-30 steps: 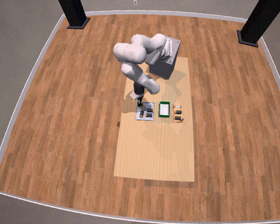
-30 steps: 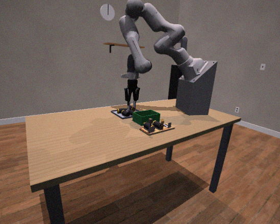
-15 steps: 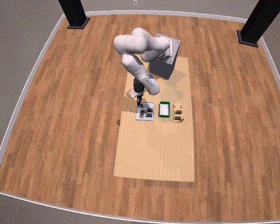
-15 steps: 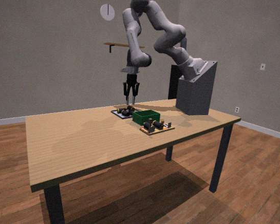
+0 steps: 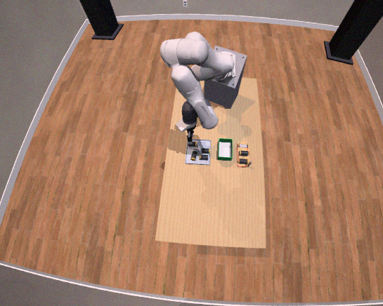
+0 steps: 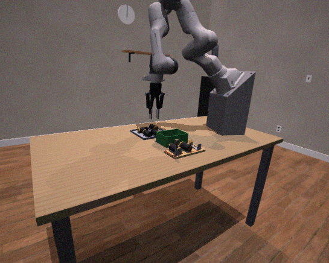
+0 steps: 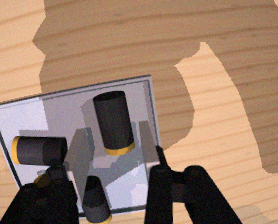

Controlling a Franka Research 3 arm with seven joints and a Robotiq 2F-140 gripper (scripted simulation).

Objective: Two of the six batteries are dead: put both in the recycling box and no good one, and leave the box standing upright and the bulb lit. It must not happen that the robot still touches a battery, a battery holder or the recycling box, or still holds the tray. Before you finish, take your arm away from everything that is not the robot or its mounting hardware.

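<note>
1. A pale tabletop (image 5: 212, 207) (image 6: 95, 169) (image 7: 235, 30) stands on a wooden floor (image 5: 93, 140) (image 6: 306, 187).
2. Four dark batteries (image 5: 204, 157) (image 6: 146, 133) (image 7: 112, 120) lie at differing angles in the light tray (image 5: 187, 162) (image 6: 137, 134) (image 7: 20, 120).
3. The green box (image 5: 219, 149) (image 6: 170, 139) sits upright between tray and holder, its white bottom showing.
4. The orange-edged holder (image 5: 237, 158) (image 6: 185, 154) carries two cells (image 5: 244, 161) (image 6: 186, 146), side by side.
5. The white arm (image 5: 185, 81) (image 6: 197, 39) extends from a grey pedestal (image 5: 217, 95) (image 6: 230, 114) to above the tray's edge.
</note>
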